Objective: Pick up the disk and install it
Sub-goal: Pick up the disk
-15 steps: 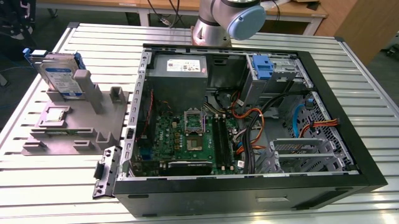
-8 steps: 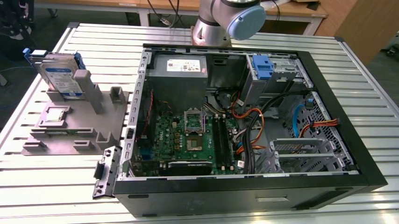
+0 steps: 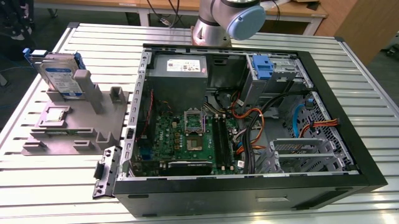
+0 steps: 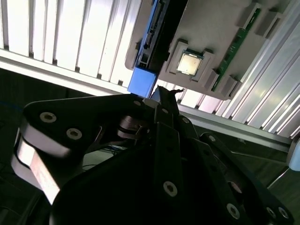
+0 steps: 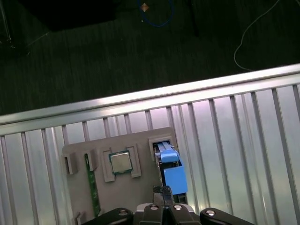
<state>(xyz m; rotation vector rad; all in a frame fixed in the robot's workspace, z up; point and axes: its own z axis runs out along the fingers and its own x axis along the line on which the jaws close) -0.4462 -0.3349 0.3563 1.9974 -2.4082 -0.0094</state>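
Note:
The disk (image 3: 62,74) stands on edge in a slot at the far corner of a grey fixture (image 3: 68,126) on the exterior view's left; it is silver-grey with a white-and-blue label and blue rails. In both wrist views I look down on its blue carrier end (image 5: 171,168) (image 4: 143,79). My gripper (image 5: 163,191) (image 4: 159,96) hangs well above the disk, apart from it, with its dark fingertips drawn together and nothing between them.
The fixture also carries a square processor chip (image 5: 120,162) and a green memory stick (image 5: 91,183). An open computer case (image 3: 249,121) lies on the slatted table, with a blue bracket (image 3: 265,67) at its far bays and a grey power supply (image 3: 181,65). The arm base (image 3: 224,18) stands behind it.

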